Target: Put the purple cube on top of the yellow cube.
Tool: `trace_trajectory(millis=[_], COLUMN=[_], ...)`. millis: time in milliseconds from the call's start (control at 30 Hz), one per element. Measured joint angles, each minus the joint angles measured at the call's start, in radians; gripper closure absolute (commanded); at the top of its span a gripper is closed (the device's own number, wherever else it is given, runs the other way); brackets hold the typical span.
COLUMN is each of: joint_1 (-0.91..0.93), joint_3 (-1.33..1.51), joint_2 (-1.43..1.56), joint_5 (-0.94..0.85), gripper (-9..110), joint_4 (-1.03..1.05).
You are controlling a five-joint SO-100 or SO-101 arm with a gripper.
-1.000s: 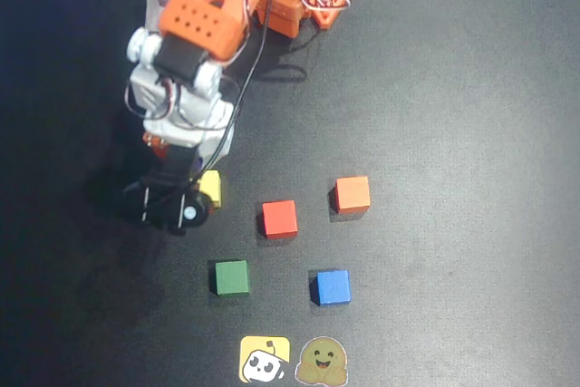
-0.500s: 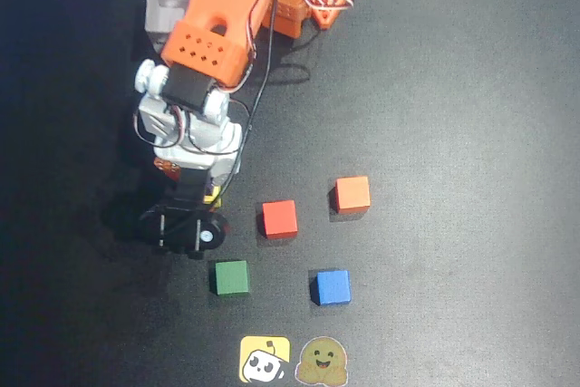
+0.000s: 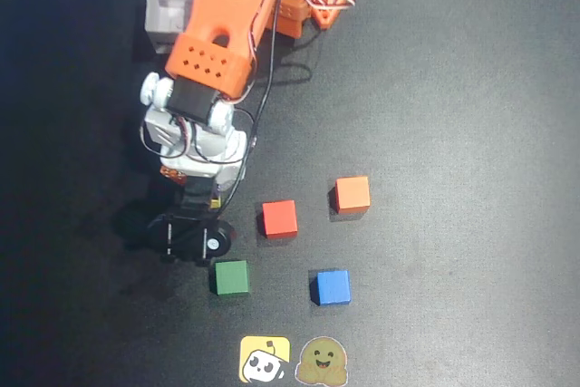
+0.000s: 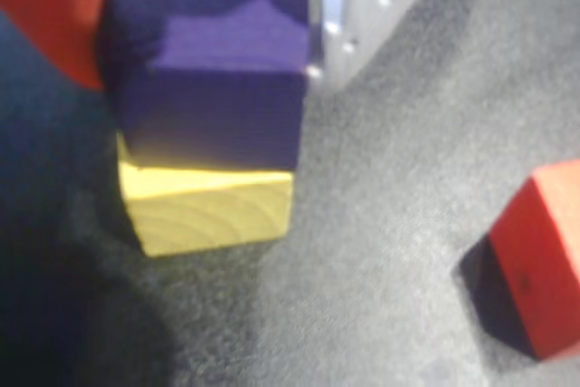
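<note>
Purple cube sits on the yellow cube in your wrist view, touching it.

You see the gripper's fingers at either side of the purple cube, an orange one on the left and a grey one on the right; you cannot tell whether they grip it. From overhead, your arm hides most of both cubes, left of the red cube. On the dark table you also have an orange cube, a green cube and a blue cube.
</note>
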Motion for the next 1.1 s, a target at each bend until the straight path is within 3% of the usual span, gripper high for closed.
trace_trajectory(millis=[867,933,1100], joint_1=[0.0,0.0,0.0], joint_3=[-0.026,-0.026,-0.026], joint_2=[-0.012,-0.012,-0.012], joint_5=[0.054,0.06,0.08], gripper=[95,89,88], joint_4=[-0.003,-0.003,-0.003])
